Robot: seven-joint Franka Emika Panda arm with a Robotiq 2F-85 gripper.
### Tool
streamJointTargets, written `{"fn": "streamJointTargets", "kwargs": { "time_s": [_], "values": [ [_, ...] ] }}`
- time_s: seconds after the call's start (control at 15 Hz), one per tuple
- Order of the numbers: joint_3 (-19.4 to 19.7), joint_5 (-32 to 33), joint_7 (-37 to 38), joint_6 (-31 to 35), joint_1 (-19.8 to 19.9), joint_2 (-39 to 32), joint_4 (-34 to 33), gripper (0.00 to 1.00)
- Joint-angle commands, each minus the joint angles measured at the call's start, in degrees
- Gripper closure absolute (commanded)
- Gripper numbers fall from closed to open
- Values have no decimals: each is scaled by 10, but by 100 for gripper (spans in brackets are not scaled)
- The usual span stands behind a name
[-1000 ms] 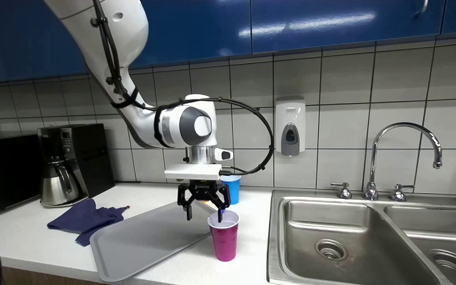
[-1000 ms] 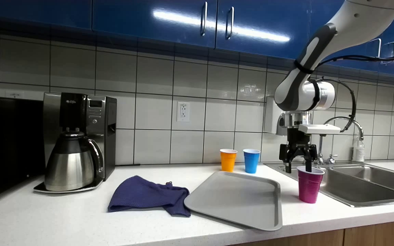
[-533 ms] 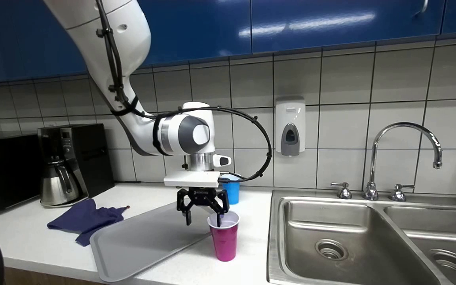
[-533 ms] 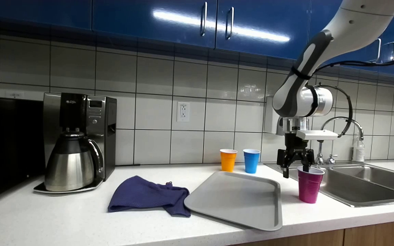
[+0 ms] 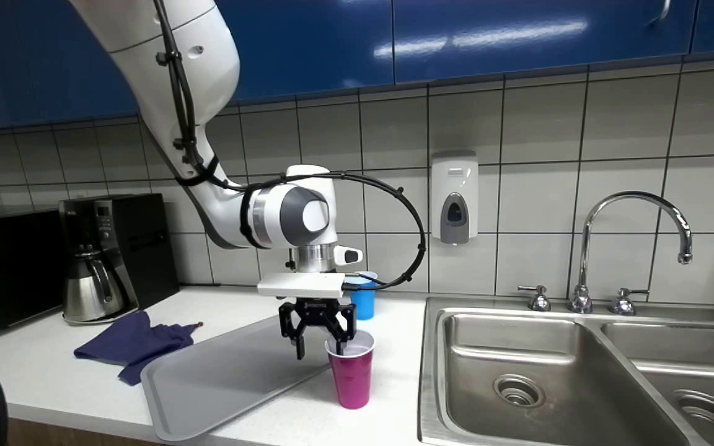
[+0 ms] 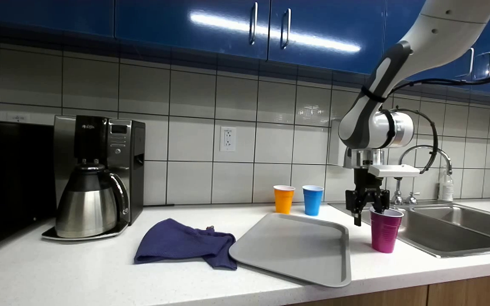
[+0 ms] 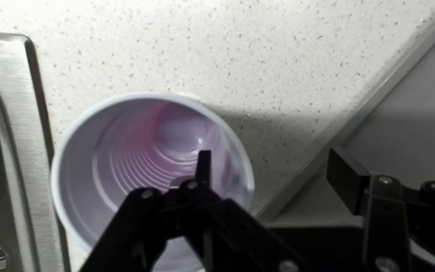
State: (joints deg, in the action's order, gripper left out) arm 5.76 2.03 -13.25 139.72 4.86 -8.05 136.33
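The magenta cup [image 5: 352,379] stands upright on the counter [image 6: 79,276], right below the gripper [image 5: 320,354], whose jaws are spread — one finger [image 7: 204,166] reaches into the cup's mouth, the other hangs outside, nothing clamped. The cup looks like thin plastic, probably light, smooth and easily dented or tipped; its wall just under the rim, between the fingers, seems the place to hold — gently. By the outer finger lies the grey tray [image 5: 227,384], its raised edge just beside the cup and likely in the way; past the inner finger is the sink [image 5: 432,365]. Farther back than the gripper stand a blue cup [image 6: 312,201] and an orange cup [image 6: 283,199].
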Motion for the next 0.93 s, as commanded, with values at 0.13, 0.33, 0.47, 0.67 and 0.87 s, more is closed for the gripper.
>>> {"fn": "streamJointTargets", "kwargs": {
  "time_s": [0.13, 0.33, 0.47, 0.67, 0.87],
  "values": [
    [0, 11, -2, 3, 8, 8, 5, 66],
    [1, 14, -2, 3, 9, 9, 4, 89],
    [3, 16, -2, 3, 10, 10, 4, 100],
    [8, 27, -1, -1, 11, 15, 3, 99],
    [8, 29, 3, -12, 9, 27, 0, 99]
  ]
}}
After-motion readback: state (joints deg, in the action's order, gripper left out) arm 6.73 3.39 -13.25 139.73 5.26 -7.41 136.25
